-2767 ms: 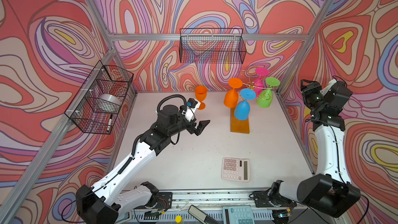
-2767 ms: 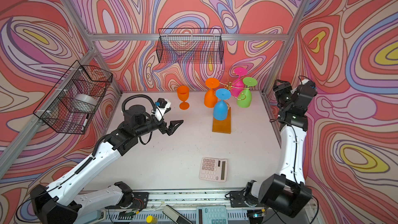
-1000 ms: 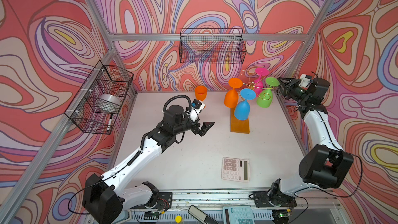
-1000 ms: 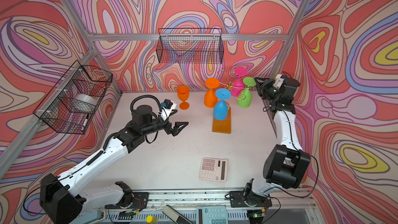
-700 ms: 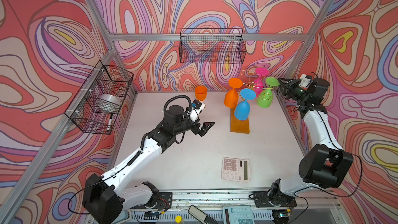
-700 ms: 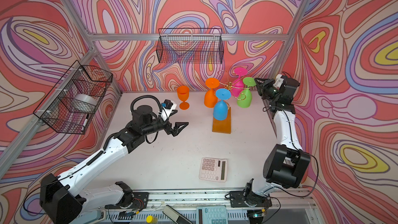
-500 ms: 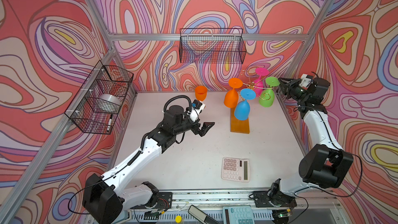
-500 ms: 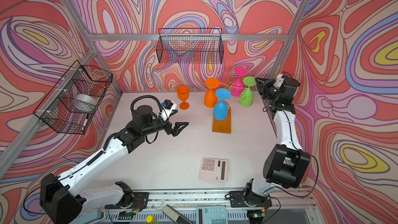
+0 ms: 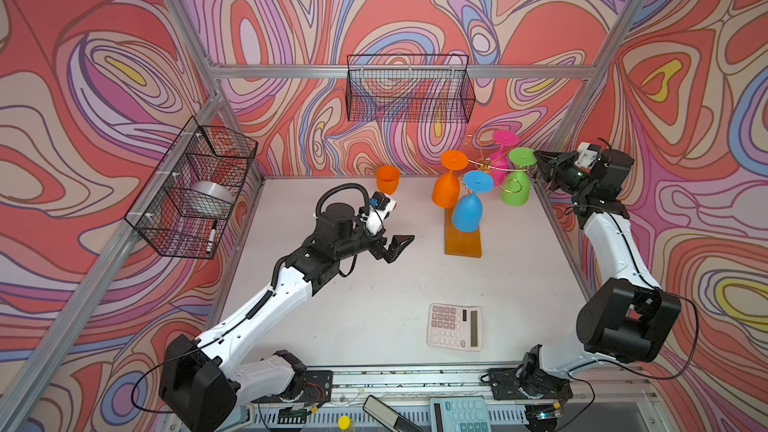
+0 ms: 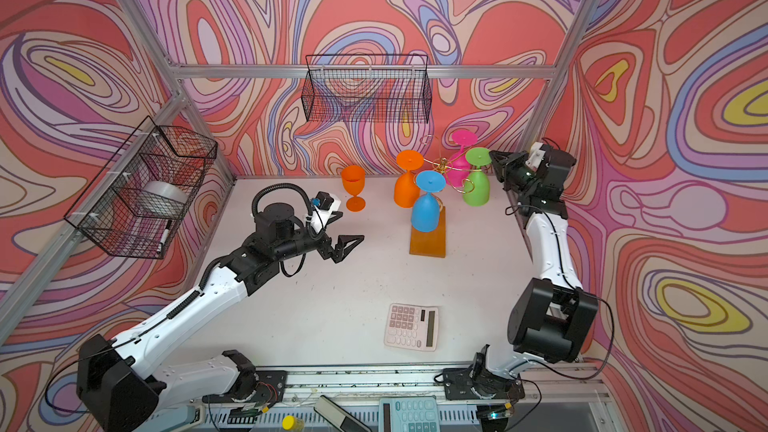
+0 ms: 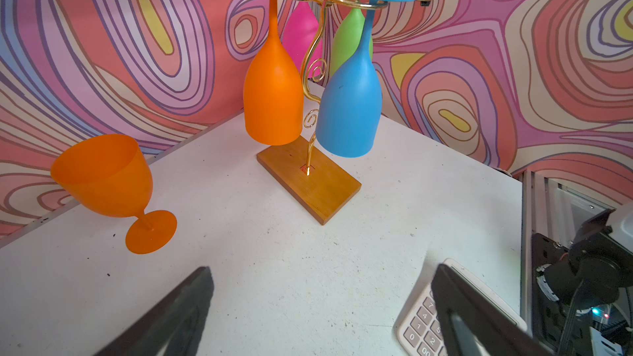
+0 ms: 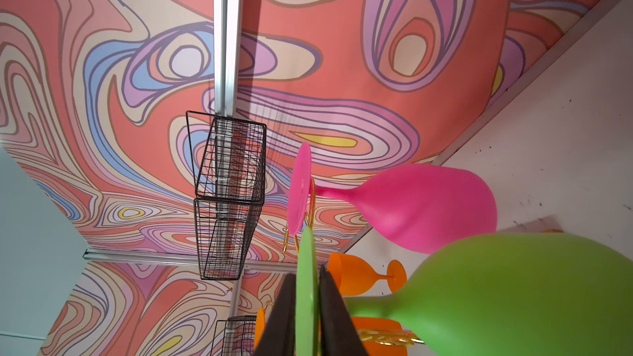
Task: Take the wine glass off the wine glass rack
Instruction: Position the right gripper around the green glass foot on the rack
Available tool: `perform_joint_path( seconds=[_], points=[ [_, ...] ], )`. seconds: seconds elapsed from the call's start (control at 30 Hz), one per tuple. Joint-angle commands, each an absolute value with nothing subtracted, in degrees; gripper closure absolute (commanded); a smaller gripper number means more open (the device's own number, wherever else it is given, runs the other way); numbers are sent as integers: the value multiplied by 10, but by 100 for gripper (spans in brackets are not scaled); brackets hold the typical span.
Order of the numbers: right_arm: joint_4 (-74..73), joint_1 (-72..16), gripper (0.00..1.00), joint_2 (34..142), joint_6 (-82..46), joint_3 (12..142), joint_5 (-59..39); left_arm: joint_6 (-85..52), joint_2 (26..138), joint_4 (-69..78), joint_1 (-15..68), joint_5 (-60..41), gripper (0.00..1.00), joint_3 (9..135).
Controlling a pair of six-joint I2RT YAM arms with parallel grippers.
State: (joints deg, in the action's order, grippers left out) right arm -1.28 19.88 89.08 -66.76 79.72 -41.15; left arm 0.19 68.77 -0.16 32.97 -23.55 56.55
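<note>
The right tool (image 12: 307, 279) is pinching the thin, flat foot of the green wine glass (image 12: 513, 296) between two black wedge-shaped fingers, which are lying tight against either face of the disc. That matte glass is hanging upside down from a curled arm of the wine glass rack (image 11: 310, 184), on the side nearest the right arm. Its rounded bowl is pointing down at the counter (image 9: 374, 284). The rack is rising as a thin gold wire tree with a wavy stem from a flat rectangular amber base.

An orange glass (image 9: 446, 195), a blue glass (image 9: 467, 214) and a pink glass (image 9: 498, 160), all smooth and opaque, are hanging from other arms. The left tool (image 11: 323, 279) is hovering with its jaws spread wide, holding nothing, apart from the rack.

A shorter orange goblet (image 9: 387, 179) is standing upright near the back wall, and a pale calculator (image 9: 455, 327) is lying flat on the white, lightly speckled counter. Walls in swirling red, pink and lilac are enclosing the cell. A back basket (image 9: 409, 93) and a side basket (image 9: 191, 193), both black wire mesh, are hanging from the aluminium frame.
</note>
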Motion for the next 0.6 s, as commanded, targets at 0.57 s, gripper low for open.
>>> perform_joint_path(
  seconds=[0.57],
  points=[
    [-41, 196, 100, 865, -682, 782, -384, 2, 688, 6, 336, -228, 0, 564]
  ],
)
